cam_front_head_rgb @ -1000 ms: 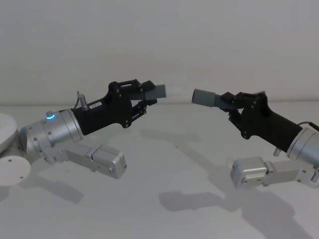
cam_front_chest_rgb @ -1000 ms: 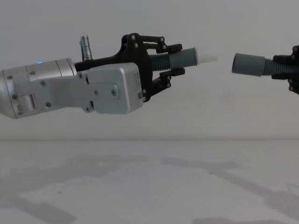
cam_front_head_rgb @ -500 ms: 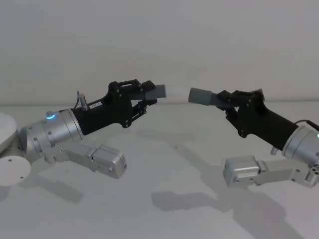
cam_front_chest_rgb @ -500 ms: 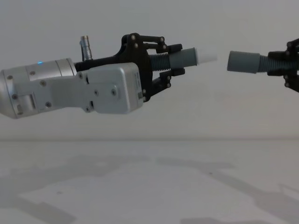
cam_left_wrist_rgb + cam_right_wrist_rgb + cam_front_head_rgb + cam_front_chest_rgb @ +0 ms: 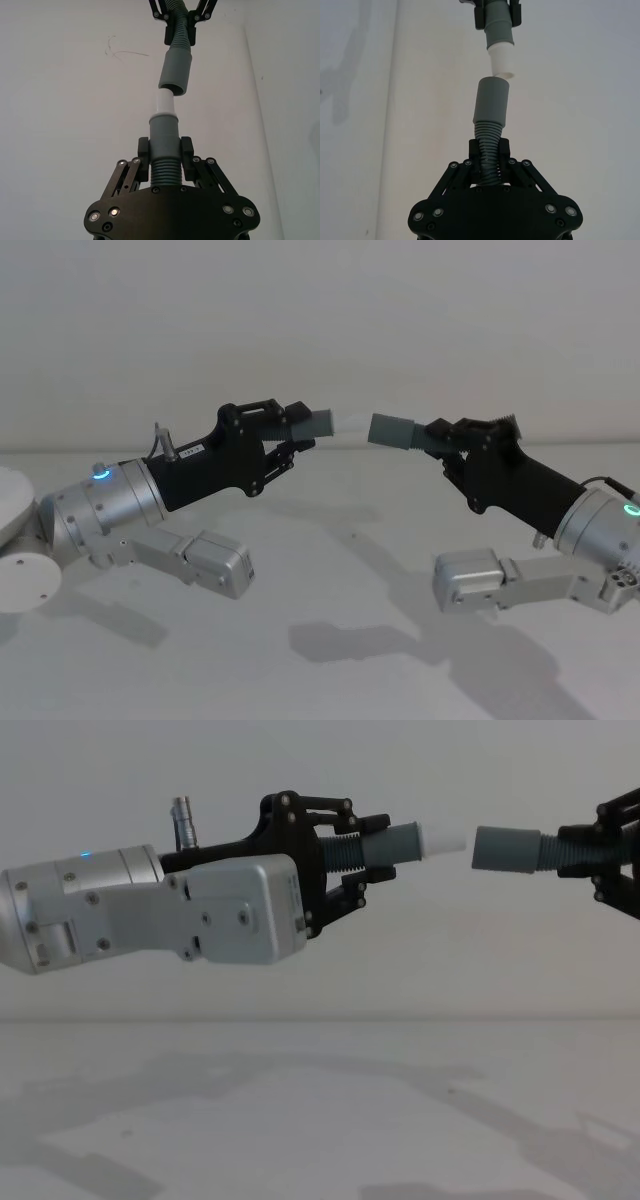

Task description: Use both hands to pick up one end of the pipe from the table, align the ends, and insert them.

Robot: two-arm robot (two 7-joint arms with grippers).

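**Pipe ends meeting in mid-air**

High above the bare white table [image 5: 330, 640], the left gripper [image 5: 362, 848] is clamping the white-tipped pipe piece [image 5: 405, 842]; the right gripper [image 5: 447, 443] is clamping the socket piece [image 5: 505, 850], a narrow gap separating them.

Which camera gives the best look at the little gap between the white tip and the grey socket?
The chest view: from the side, the white tip and grey socket show a narrow gap, nearly level. The head view shows them close together from above. Both wrist views look along the pipe, so the gap is foreshortened, though they show sideways alignment.
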